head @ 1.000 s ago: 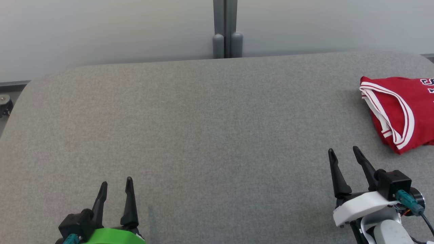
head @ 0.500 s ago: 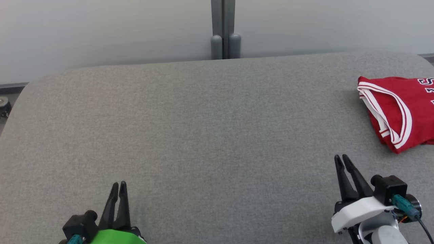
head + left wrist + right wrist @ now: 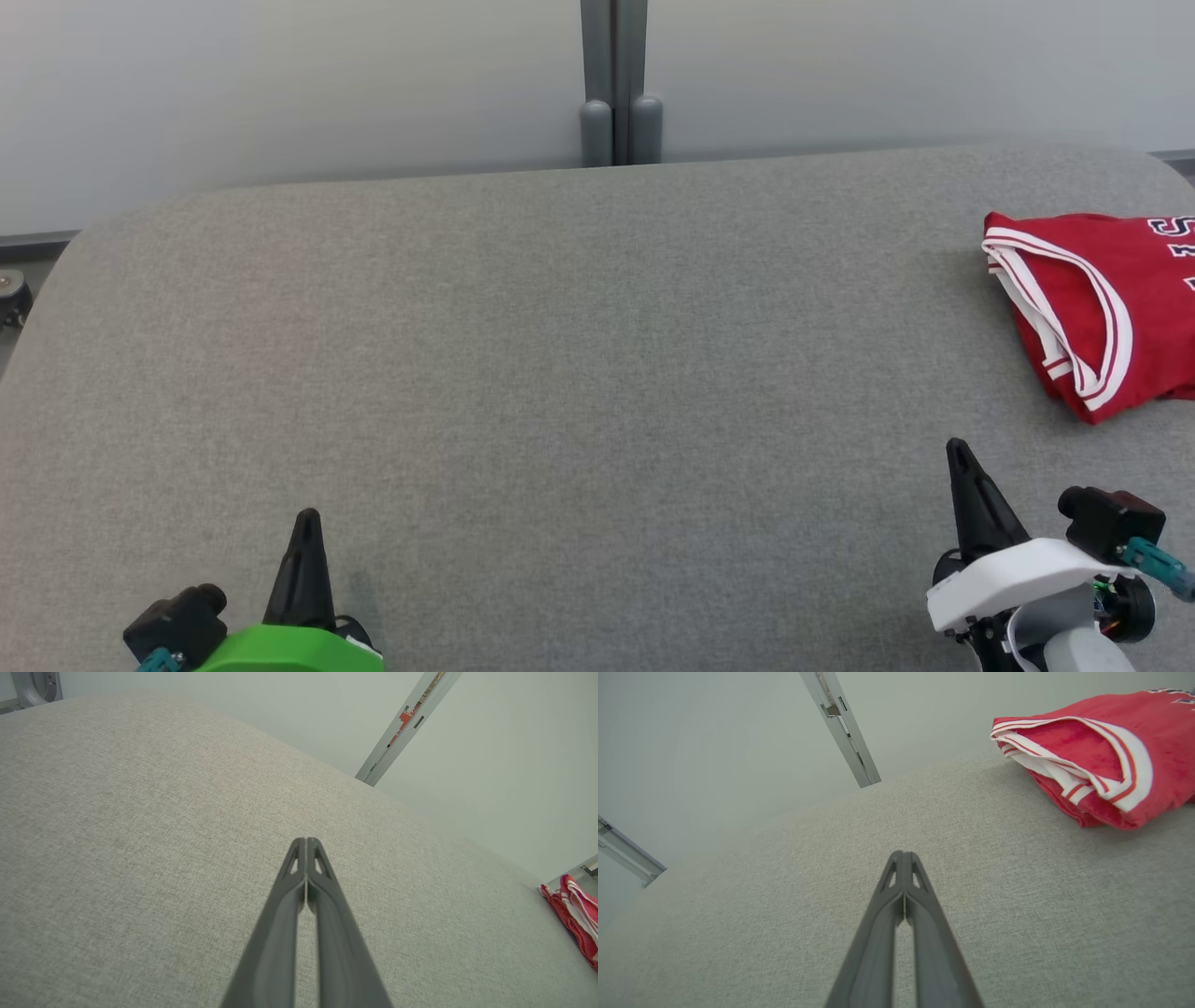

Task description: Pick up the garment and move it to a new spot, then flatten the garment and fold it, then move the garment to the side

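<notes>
The garment [image 3: 1111,308] is a red jersey with white trim, folded into a compact stack at the right edge of the grey padded table [image 3: 560,355]; it also appears as the garment [image 3: 1101,760] at upper right and the garment [image 3: 574,914] at far right. My right gripper [image 3: 958,450] sits near the table's front right, shut and empty, a short way in front of and to the left of the jersey. My left gripper [image 3: 306,518] is at the front left, shut with nothing in it. Both pairs of fingertips meet in the wrist views: left gripper [image 3: 306,841], right gripper [image 3: 903,854].
A pale wall runs behind the table, with a grey vertical post [image 3: 614,84] at its middle. The table's back corners are rounded. A small caster [image 3: 9,285] shows beyond the left edge.
Both grippers have gone from wide open to fully shut. Each has drawn back a little toward the table's front edge. The garment lies where it was.
</notes>
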Robot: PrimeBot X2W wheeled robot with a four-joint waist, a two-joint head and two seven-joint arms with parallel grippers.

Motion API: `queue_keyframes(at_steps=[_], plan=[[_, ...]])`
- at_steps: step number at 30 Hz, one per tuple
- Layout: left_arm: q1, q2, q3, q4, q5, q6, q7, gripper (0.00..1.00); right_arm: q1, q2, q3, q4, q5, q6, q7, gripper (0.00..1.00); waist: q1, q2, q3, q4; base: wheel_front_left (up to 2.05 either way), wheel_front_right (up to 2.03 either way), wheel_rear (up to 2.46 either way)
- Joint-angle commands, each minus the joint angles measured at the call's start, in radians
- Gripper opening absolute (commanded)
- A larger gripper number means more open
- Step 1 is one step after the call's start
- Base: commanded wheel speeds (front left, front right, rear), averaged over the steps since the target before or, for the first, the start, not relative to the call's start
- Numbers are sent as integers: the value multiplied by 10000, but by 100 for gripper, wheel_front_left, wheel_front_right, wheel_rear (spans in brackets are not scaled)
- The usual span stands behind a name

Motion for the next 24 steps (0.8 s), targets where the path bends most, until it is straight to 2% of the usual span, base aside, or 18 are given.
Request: queue_keyframes(at_steps=[1, 24], plan=[[-297, 55, 84, -171, -388, 26, 72, 0, -198, -51, -46, -197, 430, 0, 82, 0, 0, 0, -4, 0, 0, 0, 0], [-674, 108, 494, -296, -3448, 56, 943, 0, -300, -80, -220, -308, 3932, -2, 968, 0, 0, 0, -79, -9, 0, 0, 0]])
